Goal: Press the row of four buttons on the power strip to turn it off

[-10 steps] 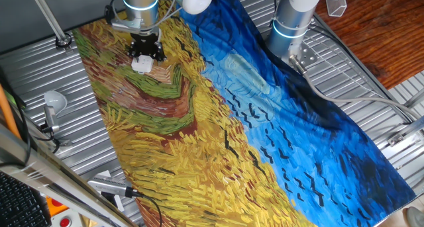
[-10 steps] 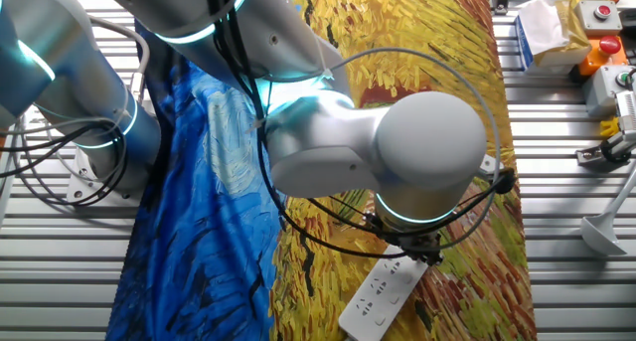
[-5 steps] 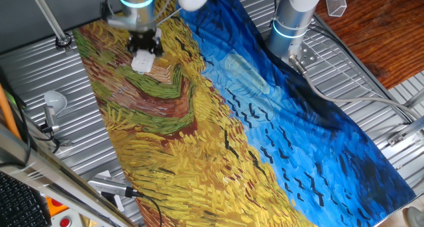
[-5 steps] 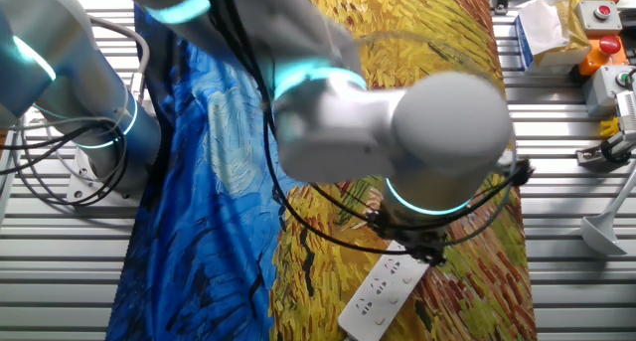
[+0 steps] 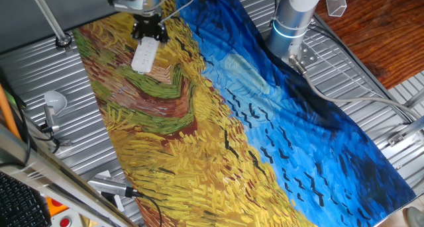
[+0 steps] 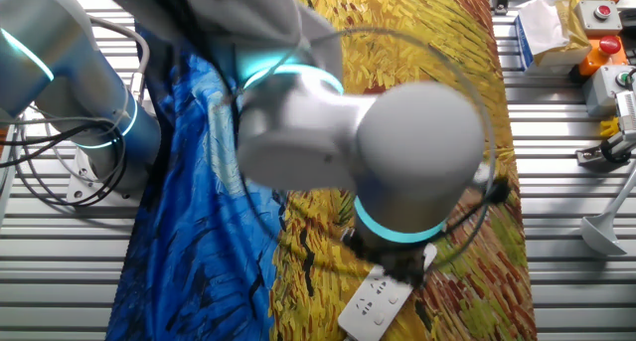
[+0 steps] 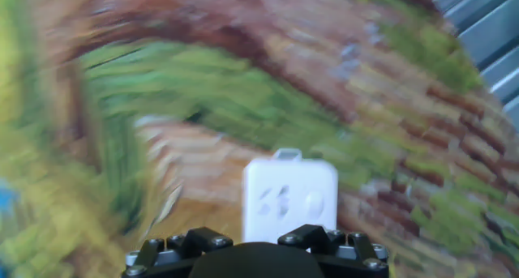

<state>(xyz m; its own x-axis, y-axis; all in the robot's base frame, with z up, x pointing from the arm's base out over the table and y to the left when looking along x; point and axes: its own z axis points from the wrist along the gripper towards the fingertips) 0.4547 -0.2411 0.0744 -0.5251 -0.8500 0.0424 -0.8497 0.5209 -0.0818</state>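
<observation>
The white power strip (image 5: 144,56) lies on the yellow part of the painted cloth at the far left. In the other fixed view the arm's big wrist joint hides the upper end of the power strip (image 6: 374,303). My black gripper (image 5: 148,34) hangs over the strip's far end. The hand view is blurred. It shows one end of the power strip (image 7: 289,198) just ahead of the hand's black base. The four buttons cannot be told apart on the strip's top face. No view shows the fingertips.
The Van Gogh-print cloth (image 5: 265,134) covers the table's middle. A grey metal tool with a black cord (image 5: 109,186) lies at the near left edge. A second arm's base (image 5: 291,22) stands at the back right. Boxes with red buttons (image 6: 596,23) sit beside the cloth.
The gripper has moved along the strip toward its far end, uncovering most of the strip's top face. The strip has stayed in place.
</observation>
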